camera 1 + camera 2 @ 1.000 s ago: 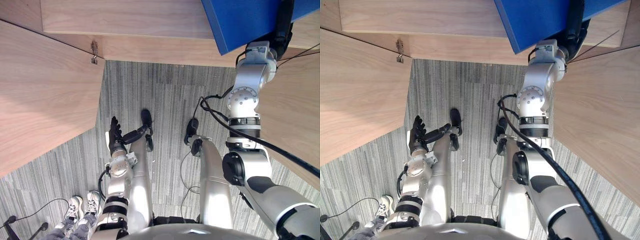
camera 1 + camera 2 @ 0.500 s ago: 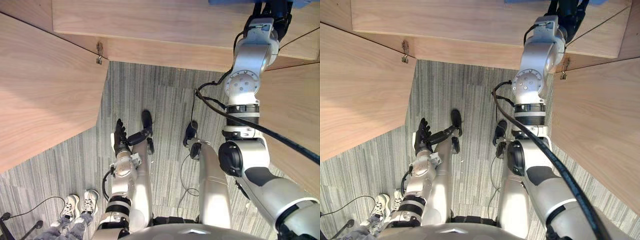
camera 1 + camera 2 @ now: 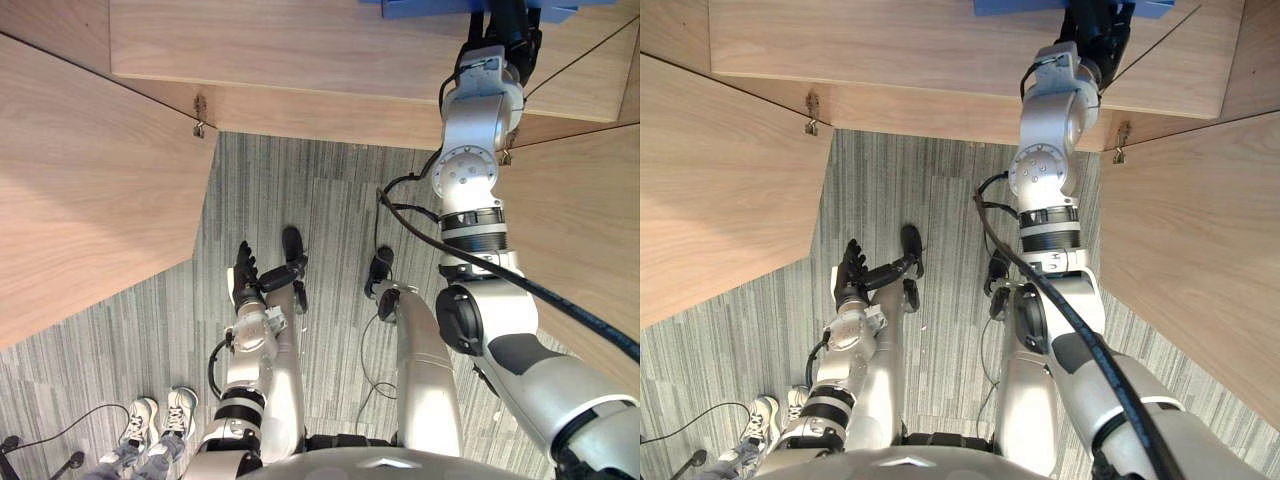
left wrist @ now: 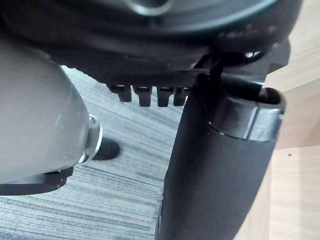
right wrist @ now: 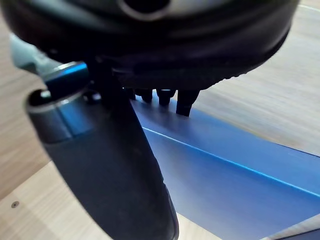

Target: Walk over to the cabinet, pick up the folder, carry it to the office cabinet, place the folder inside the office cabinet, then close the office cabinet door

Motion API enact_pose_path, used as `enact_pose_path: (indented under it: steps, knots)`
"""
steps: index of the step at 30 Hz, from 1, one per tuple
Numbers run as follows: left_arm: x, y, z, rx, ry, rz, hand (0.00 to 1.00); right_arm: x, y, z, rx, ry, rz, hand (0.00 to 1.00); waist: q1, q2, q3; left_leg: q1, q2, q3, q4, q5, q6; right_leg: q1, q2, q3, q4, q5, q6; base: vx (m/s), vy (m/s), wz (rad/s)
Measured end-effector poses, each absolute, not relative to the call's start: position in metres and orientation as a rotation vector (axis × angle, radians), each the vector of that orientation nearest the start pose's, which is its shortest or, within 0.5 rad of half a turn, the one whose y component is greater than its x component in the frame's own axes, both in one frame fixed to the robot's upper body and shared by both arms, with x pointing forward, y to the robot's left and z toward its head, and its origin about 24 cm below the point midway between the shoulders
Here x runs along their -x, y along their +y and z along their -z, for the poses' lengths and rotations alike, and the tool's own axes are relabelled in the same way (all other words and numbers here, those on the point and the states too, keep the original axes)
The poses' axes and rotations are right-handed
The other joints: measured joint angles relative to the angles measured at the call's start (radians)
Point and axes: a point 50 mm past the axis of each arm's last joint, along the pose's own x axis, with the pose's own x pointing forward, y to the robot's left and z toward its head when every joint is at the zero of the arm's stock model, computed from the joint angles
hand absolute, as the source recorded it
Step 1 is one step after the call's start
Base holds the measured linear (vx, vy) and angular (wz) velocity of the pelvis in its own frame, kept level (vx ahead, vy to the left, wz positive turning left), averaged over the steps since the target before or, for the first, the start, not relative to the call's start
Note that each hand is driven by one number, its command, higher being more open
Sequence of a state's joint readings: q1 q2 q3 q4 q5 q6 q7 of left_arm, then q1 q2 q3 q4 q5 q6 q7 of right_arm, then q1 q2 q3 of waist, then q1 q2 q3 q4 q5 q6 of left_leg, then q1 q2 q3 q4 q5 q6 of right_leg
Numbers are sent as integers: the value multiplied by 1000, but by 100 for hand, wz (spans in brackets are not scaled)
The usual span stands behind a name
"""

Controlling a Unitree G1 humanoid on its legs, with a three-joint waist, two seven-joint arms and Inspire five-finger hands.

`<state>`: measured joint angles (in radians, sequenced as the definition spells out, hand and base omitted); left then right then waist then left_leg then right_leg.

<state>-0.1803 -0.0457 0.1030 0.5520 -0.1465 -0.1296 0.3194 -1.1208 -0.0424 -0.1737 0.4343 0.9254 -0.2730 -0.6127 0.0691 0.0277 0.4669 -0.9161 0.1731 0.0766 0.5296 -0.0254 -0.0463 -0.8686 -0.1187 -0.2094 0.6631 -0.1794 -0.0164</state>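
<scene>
- Right hand (image 3: 1095,25) raised into the office cabinet (image 3: 300,45); fully open over the folder (image 5: 235,170), thumb (image 5: 110,165) and fingers spread; reads as letting it go
- Folder directly under and just past the palm, over the wooden shelf (image 5: 30,215); cannot tell whether resting on it yet
- Left hand (image 3: 243,275) low at the side, fingers loose and straight, holding nothing
- Handling, as a judgement: probably light, thin and stiff, with a smooth and likely slippery cover; liable to pivot or slide out of a pinch taken at one edge; best held near the spine, thumb on one face and fingers on the other, well in from the corner; little to damage beyond a bent corner
- Against a second ago: then a broad blue panel beside and below the right hand, outside the opening; now just a thin strip on either side of the hand, deeper in the cabinet; right arm stretched further forward; left hand much as before; whole view shifted slightly too
</scene>
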Motion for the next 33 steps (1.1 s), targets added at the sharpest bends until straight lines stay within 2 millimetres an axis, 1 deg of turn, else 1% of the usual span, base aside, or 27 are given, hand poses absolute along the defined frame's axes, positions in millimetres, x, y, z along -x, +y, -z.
enact_pose_path:
  steps: [4, 8, 12, 14, 21, 27, 33]
  knots:
    - [-266, 163, 31, 162, 284, -392, 100, -378, -134, -287, -1123, -450, 216, 100, -6, 0, 0, 0, 0, 1, 0, 1, 1, 2, 1, 0, -6, 4, 2, 22, 45, -1]
    - [-266, 164, 32, 158, 287, -392, 100, -381, -136, -280, -1004, -444, 197, 100, -12, 0, 0, 1, 3, 3, -2, 2, 3, 7, 6, 1, -21, 14, 4, 16, 46, -3]
    - [-266, 165, 33, 157, 290, -380, 100, -382, -141, -275, -947, -444, 180, 100, -15, 1, 0, 3, 3, 5, -2, 2, 4, 8, 6, 2, -24, 16, 5, 13, 39, -2]
    - [-266, 164, 34, 157, 291, -373, 100, -382, -144, -272, -883, -444, 175, 100, -16, 1, 0, 3, 4, 6, 0, 2, 4, 9, 7, 3, -26, 18, 5, 23, 40, -3]
    - [-266, 168, 34, 145, 290, -357, 100, -379, -157, -259, -641, -465, 152, 100, -16, 1, 0, 4, 9, 13, 0, 1, 8, 10, 13, 11, -39, 26, 8, 24, 35, -4]
    - [-266, 169, 34, 142, 291, -342, 100, -373, -169, -256, -500, -503, 143, 100, -18, 1, 0, 7, 10, 15, 1, 0, 10, 15, 14, 13, -43, 28, 11, 3, 5, 0]
    - [-266, 169, 34, 142, 290, -335, 100, -369, -182, -253, -434, -515, 128, 100, -16, 0, -1, 8, 10, 16, 1, -1, 13, 19, 15, 13, -50, 32, 14, 8, 17, -1]
